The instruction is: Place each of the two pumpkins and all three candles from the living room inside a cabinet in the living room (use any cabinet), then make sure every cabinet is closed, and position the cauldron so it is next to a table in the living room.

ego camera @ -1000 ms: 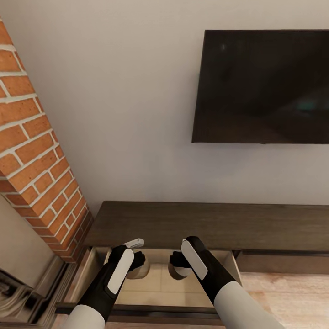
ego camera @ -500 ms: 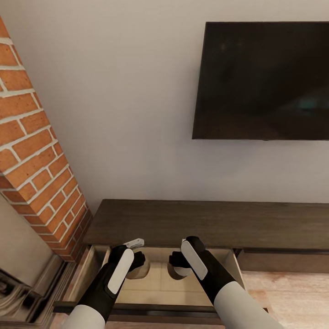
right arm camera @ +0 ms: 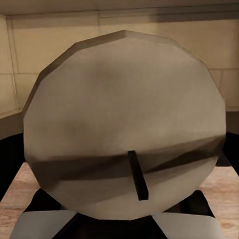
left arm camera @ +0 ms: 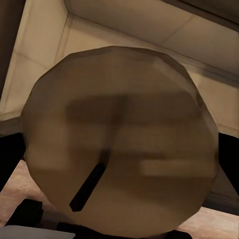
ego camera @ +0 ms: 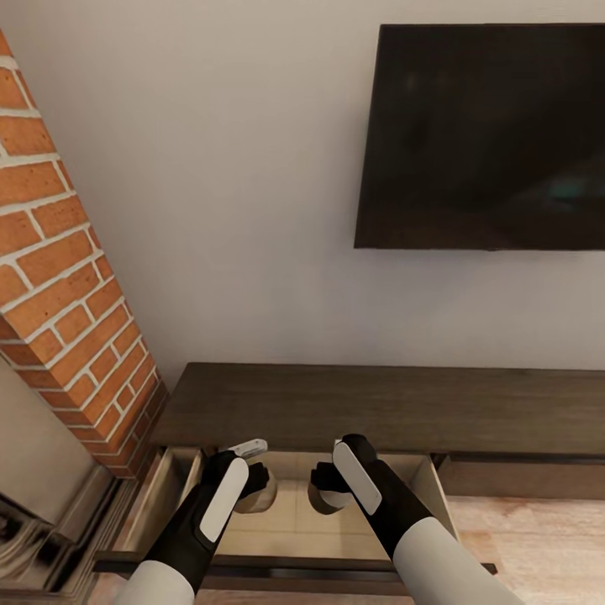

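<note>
Head view puts the two candles at its six o'clock: we hold one in each gripper, both hanging over the pulled-out drawer of the cabinet (ego camera: 378, 407). The left candle (ego camera: 255, 494) sits at about seven o'clock, clamped by the left gripper (ego camera: 252, 483); the right candle (ego camera: 329, 497) is just beside it at six, clamped by the right gripper (ego camera: 328, 486). Each wrist camera looks straight down on a round top with a dark wick, tan on the left candle (left arm camera: 119, 139) and greyer on the right candle (right arm camera: 124, 134), with black fingers pressed to its sides and pale drawer boards beyond.

We judge that we are at the release step, with both candles above the drawer's pale floor (ego camera: 294, 525) but not clearly resting on it.

Outward, the dark cabinet top runs toward three o'clock, a television (ego camera: 487, 134) hangs at one o'clock, and a brick chimney (ego camera: 59, 277) slants at nine.

The risks, as we see them: if we let go while the candles hang too high, they may tip and roll. They are close together, so one opening finger could knock the neighbouring candle. A candle leaning on the front rim would block the drawer from closing.
</note>
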Controlling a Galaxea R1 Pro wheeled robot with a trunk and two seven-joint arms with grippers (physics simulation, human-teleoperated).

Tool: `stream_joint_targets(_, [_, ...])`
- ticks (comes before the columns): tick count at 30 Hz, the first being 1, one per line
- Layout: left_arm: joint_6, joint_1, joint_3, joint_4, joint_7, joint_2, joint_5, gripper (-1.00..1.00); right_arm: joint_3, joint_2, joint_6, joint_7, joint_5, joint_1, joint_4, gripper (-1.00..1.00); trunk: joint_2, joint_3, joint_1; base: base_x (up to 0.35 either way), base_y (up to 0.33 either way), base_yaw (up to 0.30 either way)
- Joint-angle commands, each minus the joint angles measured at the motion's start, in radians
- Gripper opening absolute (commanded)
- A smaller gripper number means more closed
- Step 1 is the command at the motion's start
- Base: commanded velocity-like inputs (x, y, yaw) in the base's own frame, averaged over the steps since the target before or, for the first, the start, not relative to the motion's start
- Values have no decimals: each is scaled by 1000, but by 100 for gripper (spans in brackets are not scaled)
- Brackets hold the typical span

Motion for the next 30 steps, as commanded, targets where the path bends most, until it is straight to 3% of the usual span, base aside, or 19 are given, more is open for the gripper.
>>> stream_joint_targets(1, [-1,0,0,0,-1,0,0,-100,0,0,0,0,0,0,0,-100,-7,-3,4,0,0,0])
stream_joint_targets(30, [-2,0,-1,0,-1,0,1,-100,0,0,-3,0,1,0,2,-100,-210,-94,115,0,0,0])
